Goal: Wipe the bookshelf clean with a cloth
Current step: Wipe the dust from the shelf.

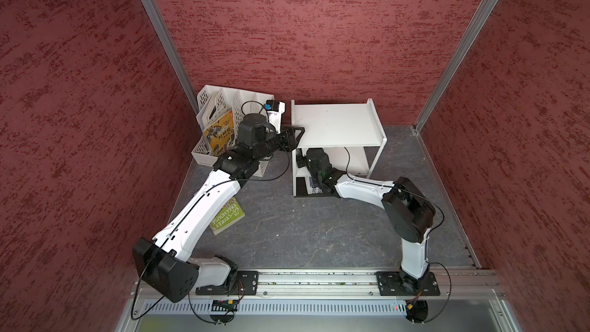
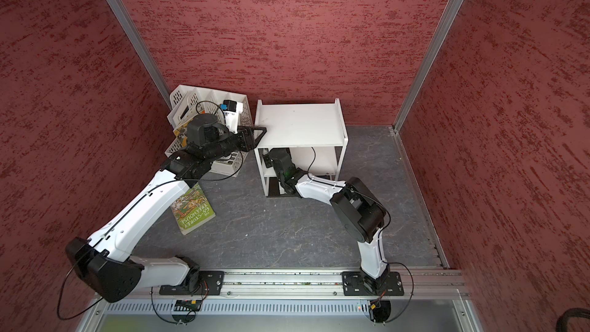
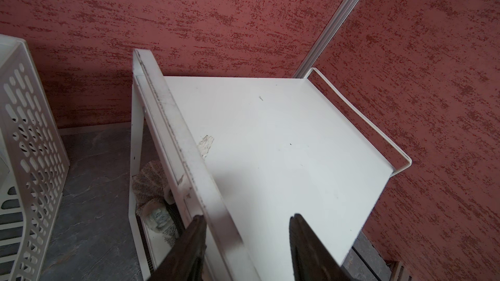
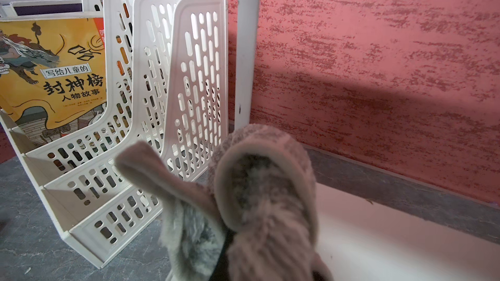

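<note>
The white bookshelf point(image 1: 335, 126) point(image 2: 300, 126) stands against the back wall in both top views. My left gripper point(image 1: 295, 137) point(image 3: 247, 218) is at the front left corner of its top board. Its jaws are open, one finger outside the raised side panel point(image 3: 173, 120) and one over the board. My right arm reaches into the middle tier, where my right gripper point(image 1: 301, 161) is shut on the bunched grey striped cloth point(image 4: 259, 198). The cloth hides its jaws in the right wrist view. Part of the cloth point(image 3: 150, 185) also shows through the shelf's side in the left wrist view.
A white perforated file rack point(image 1: 223, 113) point(image 4: 173, 77) holding a yellow book point(image 1: 220, 135) stands just left of the bookshelf. A green paperback point(image 1: 228, 218) lies on the grey floor under my left arm. Red walls close in the back and both sides.
</note>
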